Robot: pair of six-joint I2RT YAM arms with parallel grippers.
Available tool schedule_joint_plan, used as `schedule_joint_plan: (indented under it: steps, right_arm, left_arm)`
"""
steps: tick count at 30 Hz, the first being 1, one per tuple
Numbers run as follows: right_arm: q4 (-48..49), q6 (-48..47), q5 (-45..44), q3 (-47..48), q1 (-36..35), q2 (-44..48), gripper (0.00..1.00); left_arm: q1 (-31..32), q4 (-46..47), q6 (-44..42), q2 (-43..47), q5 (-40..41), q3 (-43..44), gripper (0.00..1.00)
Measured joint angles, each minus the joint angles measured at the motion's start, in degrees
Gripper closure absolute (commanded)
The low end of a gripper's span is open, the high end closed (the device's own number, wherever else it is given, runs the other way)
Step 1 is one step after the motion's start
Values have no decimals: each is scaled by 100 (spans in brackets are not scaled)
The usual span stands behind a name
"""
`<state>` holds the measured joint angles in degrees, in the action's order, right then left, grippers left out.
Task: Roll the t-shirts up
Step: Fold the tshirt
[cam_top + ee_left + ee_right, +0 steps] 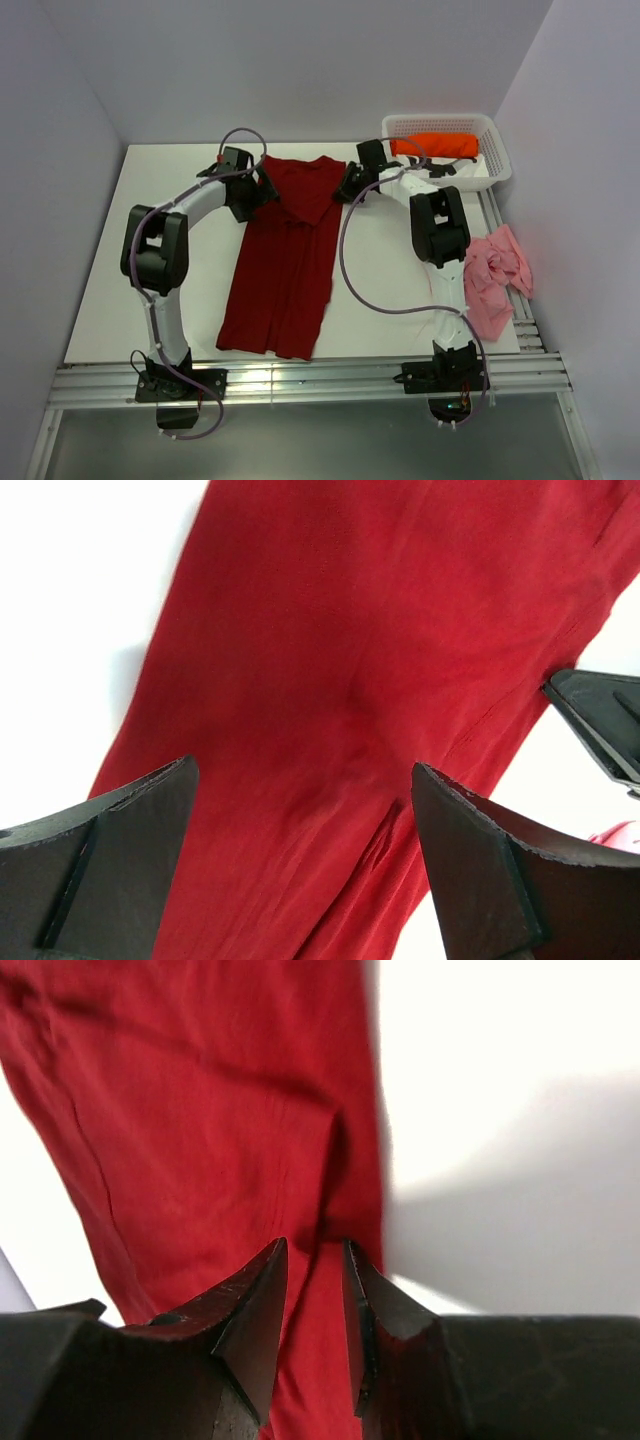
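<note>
The dark red t-shirt (285, 260) lies as a long folded strip down the middle of the table, its far end doubled over. My left gripper (262, 188) hovers at the strip's far left corner, open wide over the red cloth (330, 660) with nothing between its fingers (302, 765). My right gripper (350, 190) is at the far right corner. Its jaws (315, 1242) stand narrowly apart astride a raised fold at the shirt's edge (200, 1130). The pale pink t-shirt (495, 275) lies crumpled at the table's right edge. The bright orange t-shirt (435, 145) lies rolled in the basket.
The white lattice basket (500, 165) stands at the back right corner, just behind the right arm. The table (150, 300) is white, with walls close on three sides. A metal rail (300, 385) runs along the near edge by the arm bases.
</note>
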<state>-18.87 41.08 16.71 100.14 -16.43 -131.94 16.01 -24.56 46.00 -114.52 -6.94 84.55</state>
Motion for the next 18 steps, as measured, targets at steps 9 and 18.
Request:
schedule_joint_plan:
  steps: [9,18]
  right_arm:
    - [-623,-4,-9,1412,291,-778,63]
    - [-776,55,-48,2124,295,-1191,65]
  left_arm:
    - [-138,55,-31,-1143,-262,1346,7]
    - [-343,271,26,-1812,-610,2098,7]
